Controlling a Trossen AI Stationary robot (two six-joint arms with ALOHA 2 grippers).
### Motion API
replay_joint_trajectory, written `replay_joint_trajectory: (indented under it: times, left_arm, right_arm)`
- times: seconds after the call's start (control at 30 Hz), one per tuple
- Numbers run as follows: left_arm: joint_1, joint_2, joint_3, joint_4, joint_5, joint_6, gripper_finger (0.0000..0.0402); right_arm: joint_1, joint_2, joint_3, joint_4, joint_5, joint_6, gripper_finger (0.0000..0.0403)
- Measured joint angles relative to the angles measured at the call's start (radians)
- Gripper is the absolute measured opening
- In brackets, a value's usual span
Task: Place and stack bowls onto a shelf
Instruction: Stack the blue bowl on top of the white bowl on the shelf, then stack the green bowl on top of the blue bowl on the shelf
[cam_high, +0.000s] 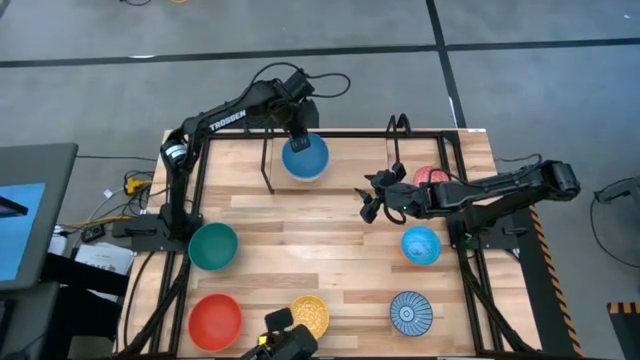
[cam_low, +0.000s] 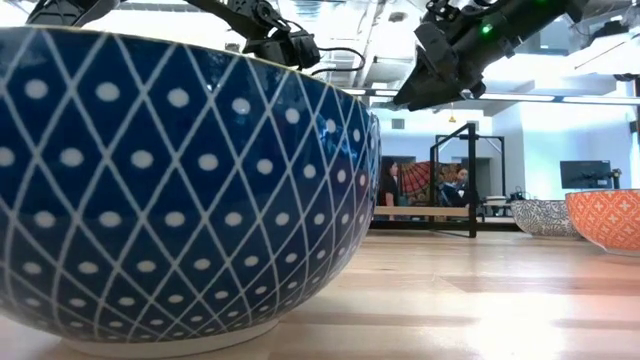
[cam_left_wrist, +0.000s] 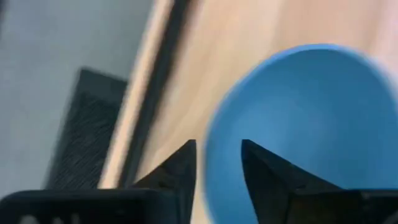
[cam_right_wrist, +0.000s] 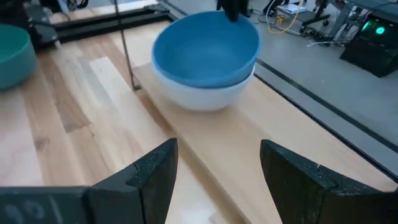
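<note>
The plain blue bowl (cam_high: 305, 160) sits nested in the white bowl (cam_right_wrist: 202, 93) on the shelf (cam_right_wrist: 249, 143), a light-wood board with black wire uprights (cam_high: 267, 165) at the table's far side. My left gripper (cam_high: 299, 138) is at the blue bowl's far rim, opening. My right gripper (cam_high: 372, 203) is open and empty, hovering to the right of the two bowls, fingers pointing at them. The green bowl (cam_high: 213, 246), red bowl (cam_high: 215, 320), yellow patterned bowl (cam_high: 310, 315), blue-white patterned bowl (cam_high: 411, 312), speckled light blue bowl (cam_high: 421, 244) and red-pink patterned bowl (cam_high: 430, 178) rest on the tabletop. My left gripper has let go of the blue bowl's rim (cam_left_wrist: 210, 163) on the bowl's far side, with one finger (cam_left_wrist: 264, 177) inside the bowl and one (cam_left_wrist: 180, 171) outside. The fingers come from above, pointing down. The bowl rests in the white bowl, slightly tipped.
The shelf board has bare room to the right of the stacked bowls (cam_right_wrist: 292, 155). Black frame rails (cam_high: 200, 170) run along the table's sides. A dark device (cam_high: 285, 335) sits at the near edge. In the low view a large blue-white bowl (cam_low: 170, 190) fills the foreground.
</note>
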Motion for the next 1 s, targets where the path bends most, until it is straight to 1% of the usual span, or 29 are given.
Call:
replay_joint_trajectory:
  times: [0.07,0.17,0.23,0.3,0.37,0.47,0.57,0.63,0.73,0.8,0.9,1.0]
  left_arm:
    - [0.000,-0.001,0.009,-0.039,-0.055,-0.003,0.0133]
    - [0.001,-0.001,0.059,-0.143,-0.072,-0.025,0.0147]
    - [0.000,-0.006,0.087,-0.184,-0.052,-0.048,0.0150]
    - [-0.002,-0.021,0.092,-0.201,0.004,-0.083,0.0151]
    - [-0.012,-0.048,0.092,-0.211,0.037,-0.116,0.0151]
    - [-0.053,-0.108,0.076,-0.255,0.034,-0.161,0.0151]
    - [-0.124,-0.195,0.027,-0.299,0.002,-0.227,0.0151]
    - [-0.198,-0.277,-0.031,-0.309,-0.027,-0.290,0.0151]
    - [-0.350,-0.412,-0.161,-0.305,-0.129,-0.443,0.0151]
    - [-0.464,-0.499,-0.273,-0.280,-0.187,-0.573,0.0151]
    - [-0.635,-0.620,-0.454,-0.198,-0.235,-0.797,0.0151]
    - [-0.801,-0.709,-0.624,-0.102,-0.272,-1.011,0.0151]
  right_arm:
    - [0.006,0.000,0.000,-0.018,0.000,0.000,0.0255]
    - [0.004,0.000,0.000,-0.033,0.000,0.000,0.0255]
    - [0.000,0.000,0.000,-0.038,0.000,0.000,0.0255]
    - [-0.004,0.000,0.000,-0.045,-0.001,0.004,0.0255]
    - [0.000,0.000,0.000,-0.062,-0.002,0.020,0.0255]
    - [0.015,0.000,0.001,-0.098,-0.037,0.038,0.0255]
    - [0.038,0.000,0.001,-0.134,-0.077,0.078,0.0255]
    - [0.060,0.000,0.001,-0.149,-0.077,0.102,0.0255]
    - [0.098,0.000,0.001,-0.142,-0.077,0.106,0.0255]
    - [0.125,0.001,0.001,-0.117,-0.080,0.106,0.0255]
    - [0.158,0.039,0.001,-0.055,-0.082,0.105,0.0255]
    - [0.172,0.087,0.002,0.020,-0.083,0.104,0.0255]
